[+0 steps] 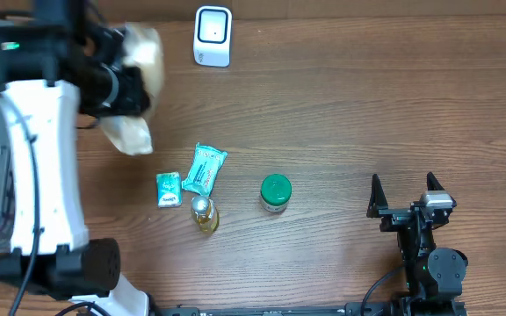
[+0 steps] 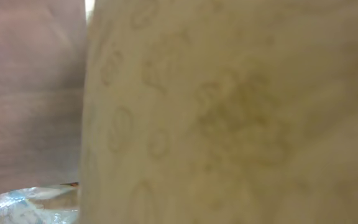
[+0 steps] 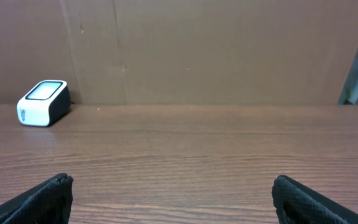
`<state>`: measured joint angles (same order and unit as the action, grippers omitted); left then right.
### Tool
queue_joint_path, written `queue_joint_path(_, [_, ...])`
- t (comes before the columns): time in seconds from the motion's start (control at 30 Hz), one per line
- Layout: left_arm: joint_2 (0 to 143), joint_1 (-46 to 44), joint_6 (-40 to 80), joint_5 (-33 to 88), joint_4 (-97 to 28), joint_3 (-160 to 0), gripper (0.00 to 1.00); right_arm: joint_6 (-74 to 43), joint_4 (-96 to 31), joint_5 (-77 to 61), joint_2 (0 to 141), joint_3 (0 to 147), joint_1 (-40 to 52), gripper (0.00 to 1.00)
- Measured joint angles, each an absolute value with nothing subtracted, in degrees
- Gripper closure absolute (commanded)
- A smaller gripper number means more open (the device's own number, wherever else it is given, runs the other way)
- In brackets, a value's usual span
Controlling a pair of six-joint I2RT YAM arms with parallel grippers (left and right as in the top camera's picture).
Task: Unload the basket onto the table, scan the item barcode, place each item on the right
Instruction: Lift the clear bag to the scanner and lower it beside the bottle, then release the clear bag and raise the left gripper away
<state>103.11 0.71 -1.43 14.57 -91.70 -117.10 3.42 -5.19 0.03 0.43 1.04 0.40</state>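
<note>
item under task: cream pouch [image 1: 130, 133], soft and crumpled, pale beige with a faint printed pattern of small outlined shapes. in the left wrist view its surface fills nearly the whole frame, out of focus. no barcode can be made out on the visible face. in the overhead view it sits at the far left of the desk [image 1: 367, 105], to the left of the white scanner [image 1: 213, 35] and apart from it, bulging out above and below the grip.

left pincer [image 1: 132, 86]: jaws drawn close together and clamped on the cream pouch; the fingertips themselves are hidden by the pouch and the black wrist housing.

right pincer [image 1: 402, 191]: jaws spread wide apart, holding nothing and touching nothing, low at the near right of the desk and facing across it toward the scanner.

other items lying mid-desk, none of them gripped: teal packet [image 1: 205, 168], small green-and-white sachet [image 1: 168, 189], small bottle of yellow liquid [image 1: 204, 215], green-lidded jar [image 1: 276, 193].
</note>
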Motion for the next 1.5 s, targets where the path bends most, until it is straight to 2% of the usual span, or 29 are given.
queue_joint_path(0.3, [103.33,-4.38,-0.01,12.36,-74.50,-89.10,0.81,3.49,-5.17,0.05,0.43,1.06,0.43,0.00])
queue_joint_path(0.5, [103.44,-6.42,2.20,10.59,-63.94,-77.58,0.77,3.44,-5.13,0.03,0.43,1.04,0.43,0.00])
queue_joint_path(0.6, [103.44,-6.68,3.25,9.04,-61.28,-74.85,0.71,3.44,-5.10,0.05,0.43,1.04,0.43,0.00])
queue_joint_path(0.7, [103.44,-6.68,3.90,7.97,-60.93,-74.17,0.59,3.44,-5.15,0.03,0.43,1.06,0.43,0.00])
queue_joint_path(0.93, [103.44,-6.68,4.32,7.60,-66.63,-76.73,0.56,3.42,-5.15,0.03,0.43,1.04,0.43,0.00])
queue_joint_path(1.23, [103.44,-6.48,4.29,6.98,-75.20,-98.80,0.49,3.44,-5.15,0.05,0.43,1.06,0.43,0.00])
queue_joint_path(1.27, [103.44,-6.22,4.32,6.98,-76.34,-101.51,0.47,3.44,-5.13,0.05,0.43,1.04,0.43,0.00])
queue_joint_path(1.3, [103.44,-6.04,4.27,6.94,-77.12,-103.63,0.20,3.46,-5.15,0.03,0.43,1.04,0.40,0.00])
queue_joint_path(1.33, [103.44,-5.85,4.01,6.74,-77.89,-105.71,0.00,3.44,-5.13,0.03,0.43,1.04,0.43,0.00])
queue_joint_path(1.5, [103.44,-2.98,4.29,3.75,-80.07,-113.06,0.00,3.44,-5.15,0.01,0.43,1.04,0.43,0.00])
